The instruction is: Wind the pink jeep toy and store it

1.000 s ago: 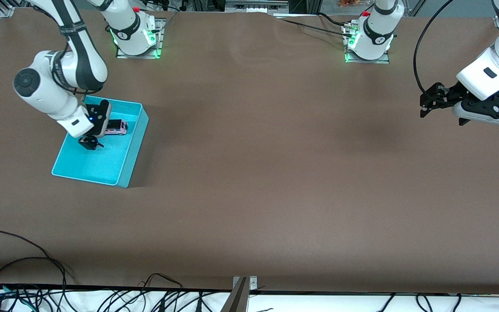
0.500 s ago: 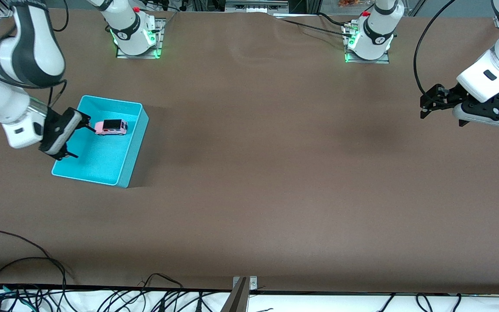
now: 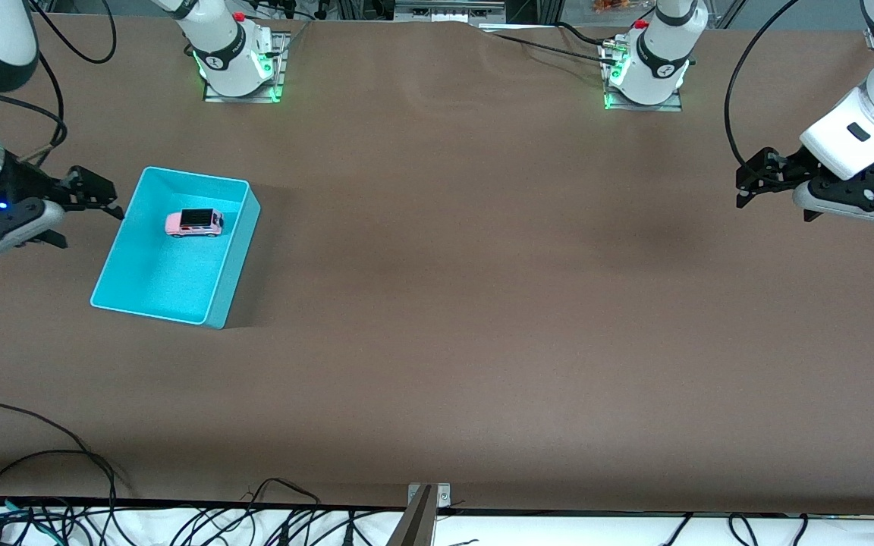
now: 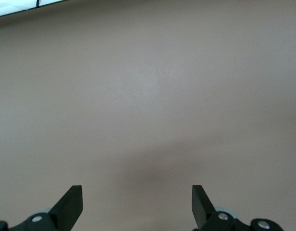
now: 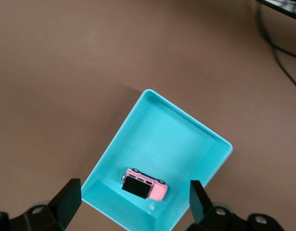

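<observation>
Pink jeep toy sits in teal bin — both grippers' jaws released, empty.

White Franka arms, black joint bands, black grippers, green-lit bases, red buttons, black cables

Pink black-roofed jeep toy, teal bin

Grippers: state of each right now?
Left gripper: jaws open, holding nothing, over bare table.
Right gripper: jaws open, holding nothing, beside the teal bin; pink jeep toy sits inside.
</observation>
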